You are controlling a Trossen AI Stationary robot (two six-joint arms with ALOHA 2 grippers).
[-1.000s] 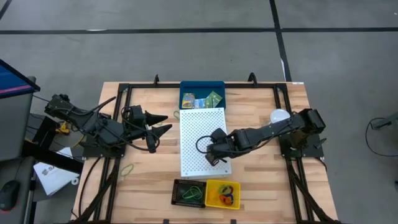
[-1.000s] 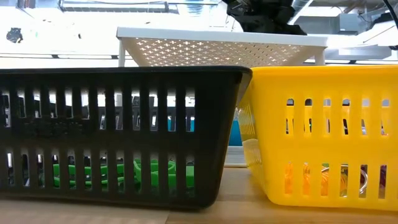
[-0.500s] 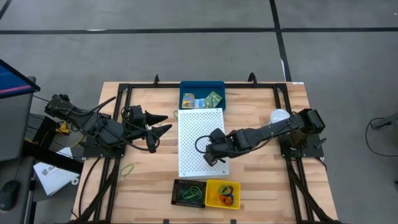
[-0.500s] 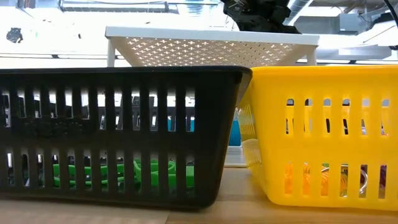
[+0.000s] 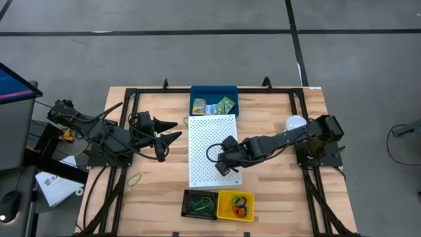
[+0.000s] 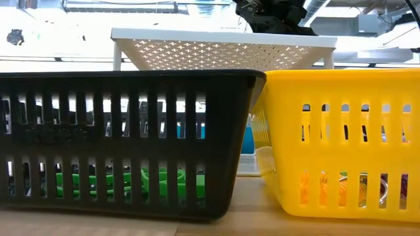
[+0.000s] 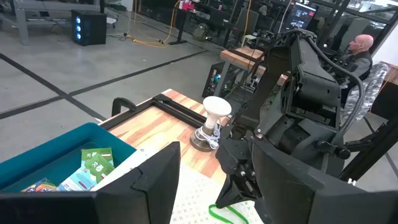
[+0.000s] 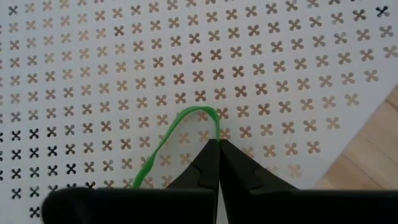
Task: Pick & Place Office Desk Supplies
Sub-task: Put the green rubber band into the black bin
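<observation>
This is looking like a robotics lab or workshop: a wooden table [image 5: 158, 197] with black framing is standing on a grey concrete floor [image 5: 197, 52] crossed by dark lines. In the left wrist view, cables [image 7: 149, 38] are trailing across the floor at upper left, a blue-lit computer tower [image 7: 87, 26] is glowing there, and a person [image 7: 360, 50] is sitting among screens at upper right.

perforated board [image 5: 212, 150] mid-table, tray [image 5: 213, 99] behind, two baskets [image 5: 218, 204] in front
</observation>
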